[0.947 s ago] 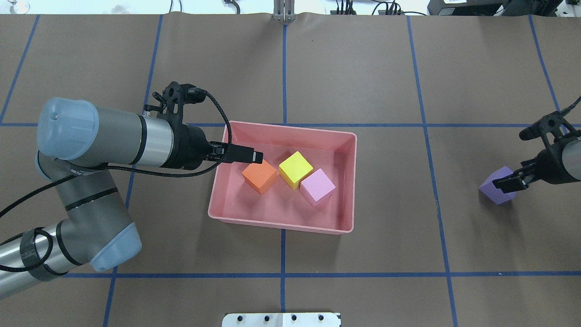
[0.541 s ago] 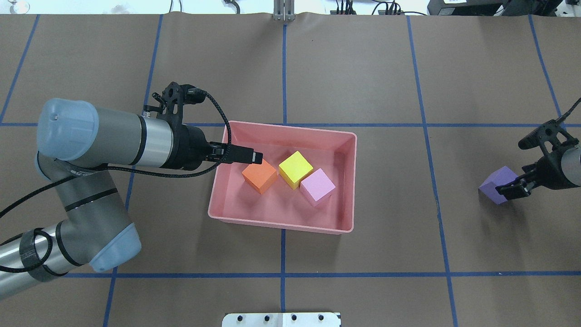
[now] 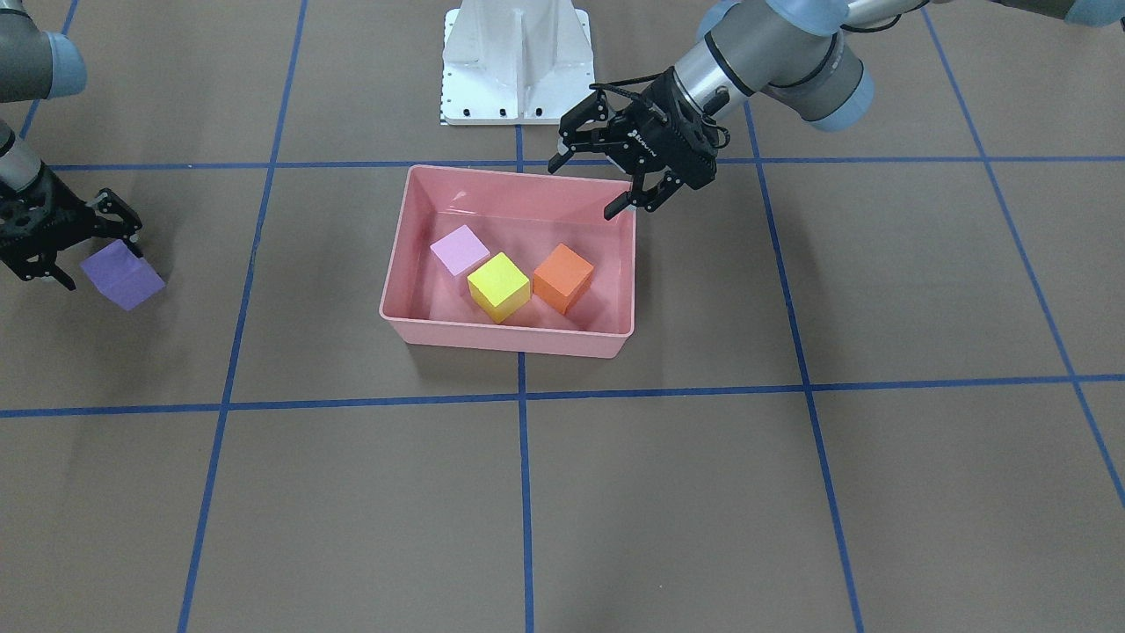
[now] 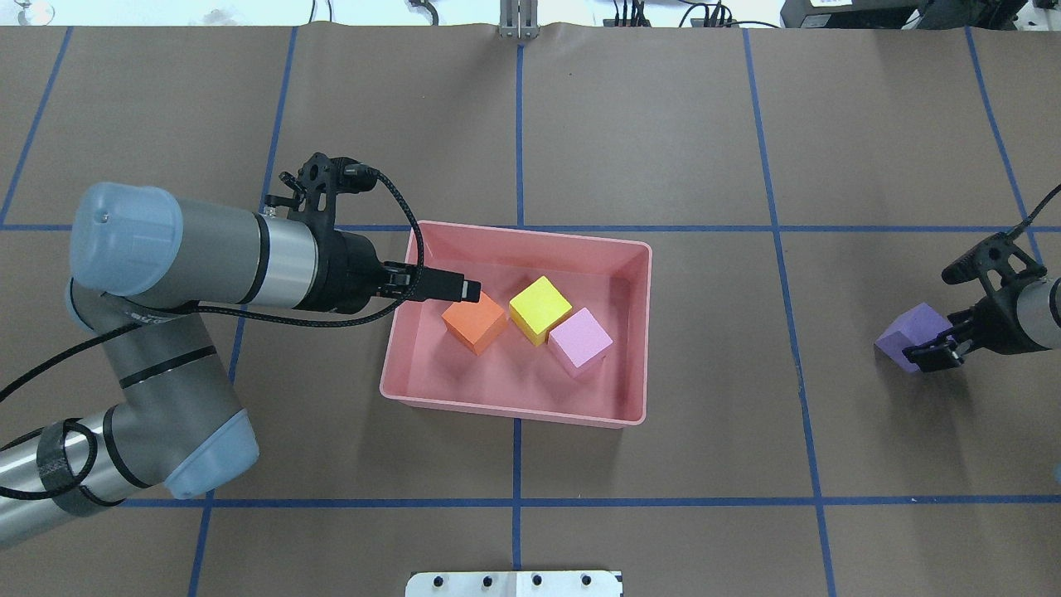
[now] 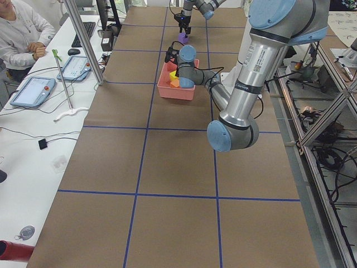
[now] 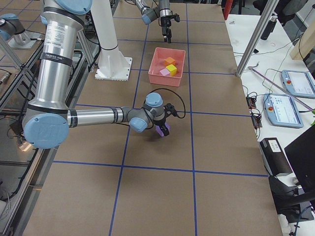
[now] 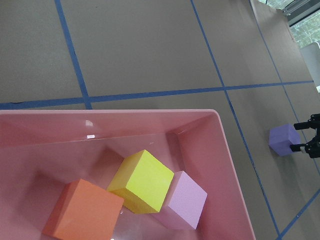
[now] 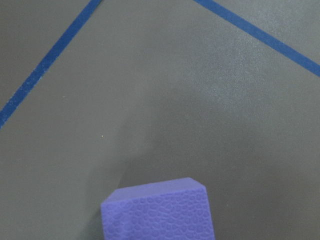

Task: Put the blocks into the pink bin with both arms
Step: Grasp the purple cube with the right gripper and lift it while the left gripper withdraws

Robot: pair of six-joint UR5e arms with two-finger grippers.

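Note:
The pink bin (image 4: 514,410) stands mid-table and holds the orange cube (image 4: 474,323), the yellow cube (image 4: 540,308) and the light pink cube (image 4: 580,340). My left gripper (image 3: 584,189) is open and empty above the bin's corner beside the orange cube (image 3: 563,277). The purple cube (image 4: 903,336) sits on the table far to the bin's right. My right gripper (image 4: 932,355) is open at that cube's side, with its fingers low by the cube (image 3: 123,274). The right wrist view shows only the cube's top (image 8: 160,212).
The white base column (image 3: 516,61) stands behind the bin. Blue tape lines grid the brown table cover. In the exterior left view a seated operator (image 5: 19,33) and tablets are on a side bench beyond the table.
My right gripper has come down a little toward the purple cube, which stays put. The left arm has barely moved.

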